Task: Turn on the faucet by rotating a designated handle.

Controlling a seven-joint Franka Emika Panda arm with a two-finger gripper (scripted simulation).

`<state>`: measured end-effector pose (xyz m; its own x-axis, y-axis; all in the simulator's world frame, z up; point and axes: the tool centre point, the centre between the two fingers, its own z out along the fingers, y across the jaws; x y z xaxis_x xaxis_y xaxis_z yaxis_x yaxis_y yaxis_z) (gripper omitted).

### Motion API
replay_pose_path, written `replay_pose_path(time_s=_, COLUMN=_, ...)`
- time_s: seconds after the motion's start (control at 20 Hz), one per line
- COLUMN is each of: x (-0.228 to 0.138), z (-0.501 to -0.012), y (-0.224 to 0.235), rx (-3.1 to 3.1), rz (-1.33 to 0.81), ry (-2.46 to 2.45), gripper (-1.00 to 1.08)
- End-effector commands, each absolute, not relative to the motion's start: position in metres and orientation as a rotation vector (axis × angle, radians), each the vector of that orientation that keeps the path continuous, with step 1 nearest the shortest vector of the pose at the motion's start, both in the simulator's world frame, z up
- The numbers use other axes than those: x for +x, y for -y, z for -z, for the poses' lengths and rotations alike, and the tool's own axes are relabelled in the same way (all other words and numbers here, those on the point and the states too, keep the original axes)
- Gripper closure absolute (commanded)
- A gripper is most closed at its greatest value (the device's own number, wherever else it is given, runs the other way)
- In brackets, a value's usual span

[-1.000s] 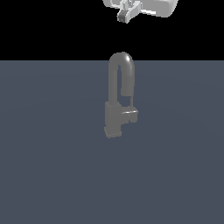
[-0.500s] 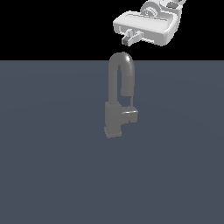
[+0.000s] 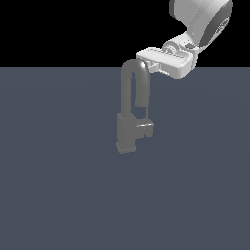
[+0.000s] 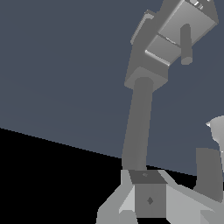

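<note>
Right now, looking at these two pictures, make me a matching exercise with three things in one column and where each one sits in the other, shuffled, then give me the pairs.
Things
1. spout
2. handle
3. gripper

Places
A. sticks out sideways from the blocky body of the faucet, toward the exterior view's right
B. up beside the top of the arch, on the exterior view's right, well above the lever
C. rises from the blocky body and curves over toward the exterior view's right

Pairs: 1-C, 2-A, 3-B
</note>
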<state>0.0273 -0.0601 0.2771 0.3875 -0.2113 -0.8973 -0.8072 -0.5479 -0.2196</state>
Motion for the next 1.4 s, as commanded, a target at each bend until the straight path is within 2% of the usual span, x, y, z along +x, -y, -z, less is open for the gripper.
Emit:
replay_pose_path(time_s=0.0, x=0.033, z=-0.259, y=0.063, rx=-1.901, rz=-1.191, ry=-0.904, gripper=1.08)
replay_pose_path(time_s=0.75, x=0.046, z=-0.159, y=0.068, rx=-1.463, rz=-1.373, ry=-1.057, gripper=1.08)
replay_pose_path(time_s=1.35, x=0.043, z=-0.144, y=0.067, rx=-1.395, rz=-1.396, ry=-1.078, gripper=1.08)
